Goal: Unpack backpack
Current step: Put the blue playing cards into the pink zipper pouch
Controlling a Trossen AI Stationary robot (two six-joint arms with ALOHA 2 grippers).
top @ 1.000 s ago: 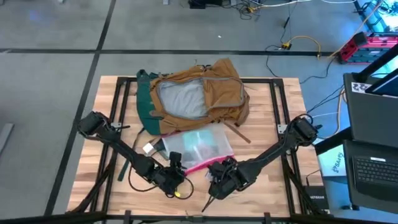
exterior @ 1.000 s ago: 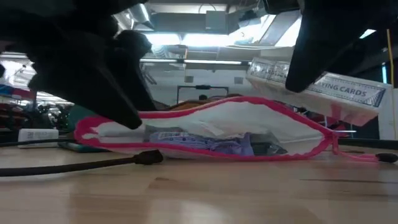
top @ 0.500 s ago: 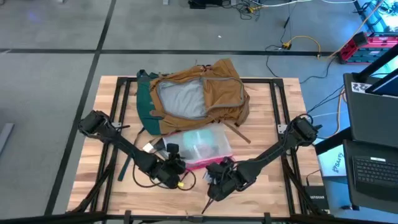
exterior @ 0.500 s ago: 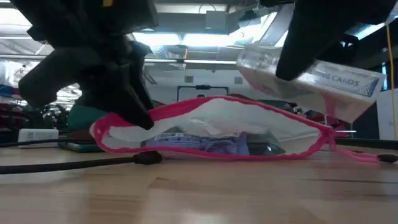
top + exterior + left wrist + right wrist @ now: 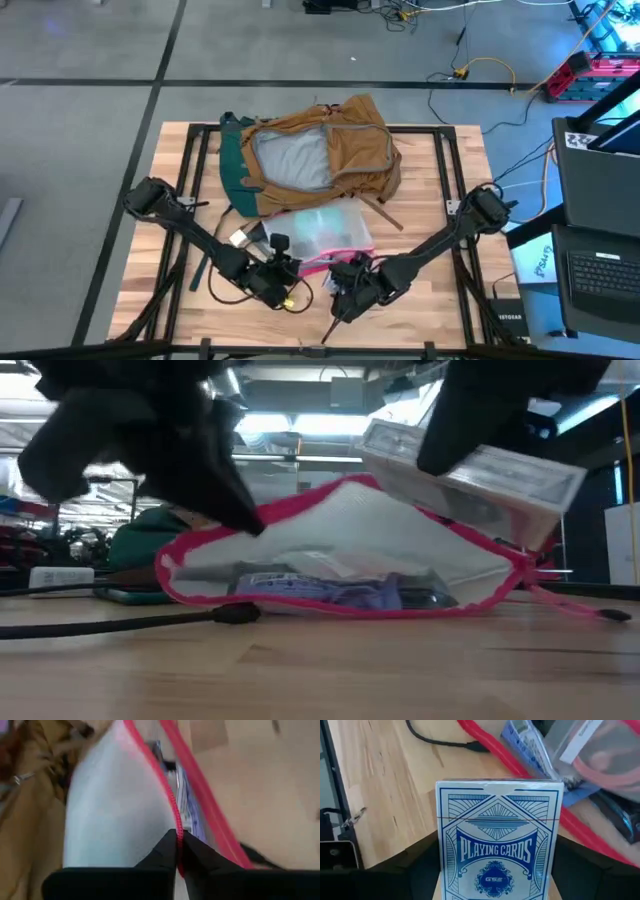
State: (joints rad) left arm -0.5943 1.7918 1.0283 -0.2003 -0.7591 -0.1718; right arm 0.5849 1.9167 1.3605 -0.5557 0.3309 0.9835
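Right wrist view, right gripper [image 5: 495,892] clamping blue box [image 5: 499,839] lettered "PLAYING CARDS" and "GSE", left gripper [image 5: 178,851] pinching pink-edged pouch [image 5: 120,805] zip edge, backpack [image 5: 315,152] behind on desk [image 5: 445,190].

Pouch [image 5: 340,550] mouth higher (cards [image 5: 497,845] too)

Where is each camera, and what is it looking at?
High view: above, looking down on the backpack, pouch, both arms.
Low view: table height, facing the pouch; both grippers show.
Left wrist: left gripper pinching the pouch's pink edge.
Right wrist: right gripper holding playing cards.
Every view shares the pouch.
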